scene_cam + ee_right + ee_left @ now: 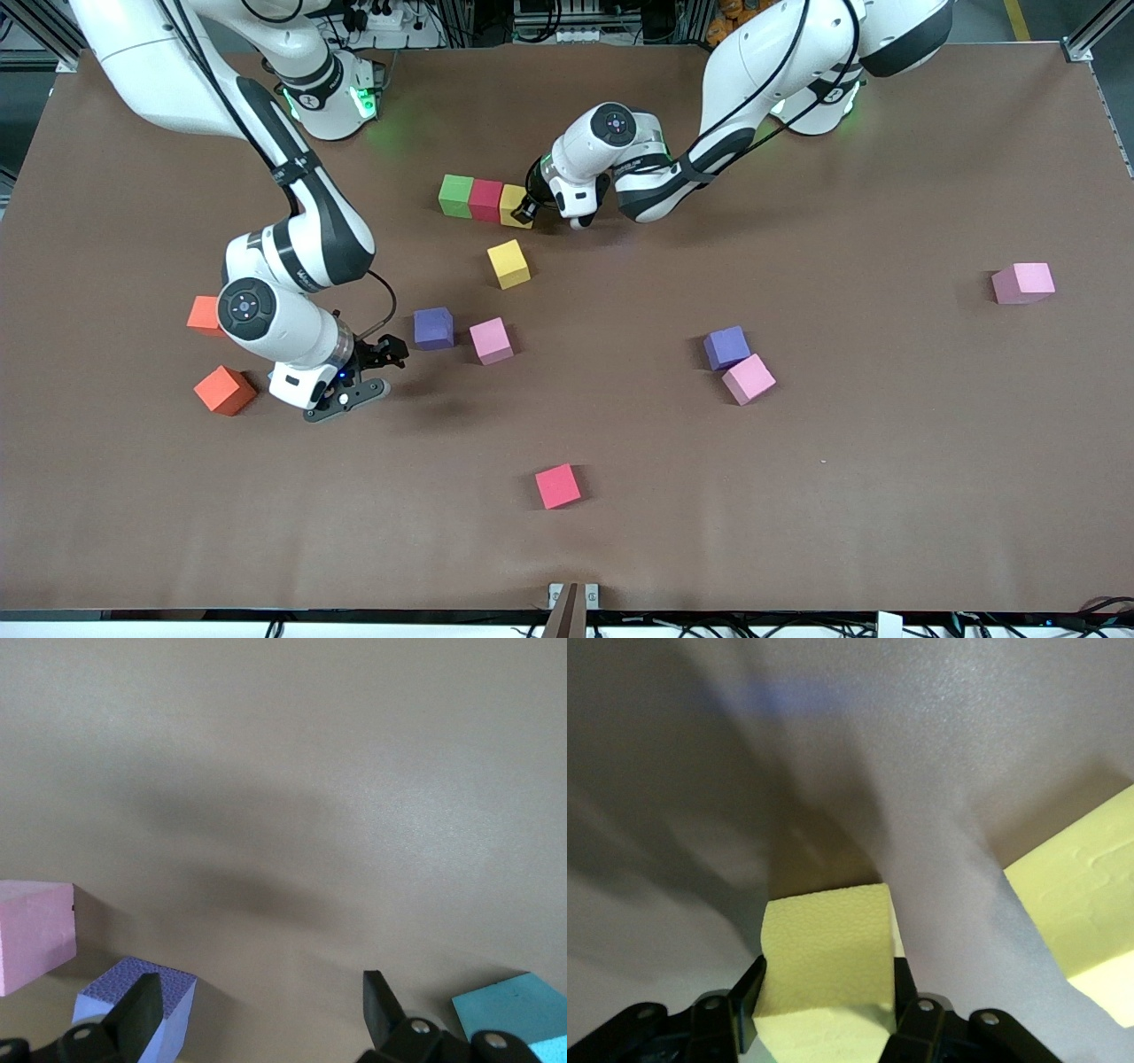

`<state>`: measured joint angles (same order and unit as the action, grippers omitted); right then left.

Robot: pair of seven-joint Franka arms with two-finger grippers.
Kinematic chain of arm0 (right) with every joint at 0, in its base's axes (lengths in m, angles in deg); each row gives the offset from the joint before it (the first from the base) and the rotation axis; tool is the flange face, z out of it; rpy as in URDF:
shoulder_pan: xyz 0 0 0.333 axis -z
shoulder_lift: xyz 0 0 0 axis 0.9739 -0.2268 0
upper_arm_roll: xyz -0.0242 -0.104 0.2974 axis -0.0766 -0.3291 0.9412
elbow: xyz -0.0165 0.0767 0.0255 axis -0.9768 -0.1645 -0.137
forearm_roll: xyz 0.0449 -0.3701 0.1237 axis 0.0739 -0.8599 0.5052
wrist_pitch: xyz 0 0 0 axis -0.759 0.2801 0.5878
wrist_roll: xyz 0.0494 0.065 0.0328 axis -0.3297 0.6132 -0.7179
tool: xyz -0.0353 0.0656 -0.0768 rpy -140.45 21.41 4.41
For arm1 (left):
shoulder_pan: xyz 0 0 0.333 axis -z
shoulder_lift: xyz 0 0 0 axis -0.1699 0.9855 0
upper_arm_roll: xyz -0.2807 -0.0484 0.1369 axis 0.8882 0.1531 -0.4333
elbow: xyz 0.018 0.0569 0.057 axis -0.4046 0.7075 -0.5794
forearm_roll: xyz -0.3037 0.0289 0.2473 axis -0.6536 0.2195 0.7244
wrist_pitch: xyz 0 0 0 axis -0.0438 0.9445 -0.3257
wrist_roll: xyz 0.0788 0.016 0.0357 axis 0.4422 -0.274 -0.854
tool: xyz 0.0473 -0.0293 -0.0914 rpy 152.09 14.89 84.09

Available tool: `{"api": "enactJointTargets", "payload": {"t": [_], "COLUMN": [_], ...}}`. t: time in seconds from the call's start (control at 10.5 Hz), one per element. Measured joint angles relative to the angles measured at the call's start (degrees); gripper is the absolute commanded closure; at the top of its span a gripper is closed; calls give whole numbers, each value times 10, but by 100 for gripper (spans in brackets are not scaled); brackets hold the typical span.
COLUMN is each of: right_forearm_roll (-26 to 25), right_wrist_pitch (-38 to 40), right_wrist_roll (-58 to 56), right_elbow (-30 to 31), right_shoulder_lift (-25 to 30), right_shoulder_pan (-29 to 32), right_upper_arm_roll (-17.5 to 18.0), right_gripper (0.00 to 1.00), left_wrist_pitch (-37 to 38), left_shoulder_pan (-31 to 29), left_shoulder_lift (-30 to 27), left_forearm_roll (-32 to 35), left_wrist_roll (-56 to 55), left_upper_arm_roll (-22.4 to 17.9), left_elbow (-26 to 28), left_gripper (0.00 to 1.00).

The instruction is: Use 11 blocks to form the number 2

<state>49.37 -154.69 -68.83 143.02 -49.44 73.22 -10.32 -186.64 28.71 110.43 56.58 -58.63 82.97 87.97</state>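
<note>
A green block point(456, 195), a red block point(485, 199) and a yellow block point(513, 205) stand touching in a row. My left gripper point(529, 211) is shut on that yellow block point(824, 939), one finger on each side, at table level. A second yellow block point(508, 264) point(1081, 904) lies loose nearer the front camera. My right gripper point(354, 390) point(261, 992) hangs open and empty over bare table beside a purple block point(433, 328) point(133, 997) and a pink block point(491, 340) point(31, 935). A light blue block point(518, 1014) shows only in the right wrist view.
Another purple block point(726, 347) touches a pink block point(749, 378) toward the left arm's end, and a third pink block point(1023, 283) lies farther that way. A deep pink-red cube point(558, 486) sits near the front edge. Two orange cubes point(225, 390) point(205, 315) lie on one side of the right arm.
</note>
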Motion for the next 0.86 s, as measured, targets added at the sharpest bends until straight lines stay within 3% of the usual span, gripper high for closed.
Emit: {"api": "enactJointTargets", "payload": {"t": [0.76, 0.86], "right_forearm_roll": [0, 0], "right_wrist_pitch": [0, 0], "right_wrist_roll": [0, 0], "right_elbow": [0, 0], "right_shoulder_lift": [0, 0], "right_shoulder_pan": [0, 0], "right_upper_arm_roll": [0, 0], "right_gripper": [0, 0], "left_wrist_pitch": [0, 0], "left_shoulder_pan": [3, 3], "left_shoulder_lift": [3, 3], "left_forearm_roll": [0, 0], "left_wrist_roll": [-1, -2], "left_upper_arm_roll": [0, 0], "left_elbow": [-2, -2], "left_gripper": [41, 28]}}
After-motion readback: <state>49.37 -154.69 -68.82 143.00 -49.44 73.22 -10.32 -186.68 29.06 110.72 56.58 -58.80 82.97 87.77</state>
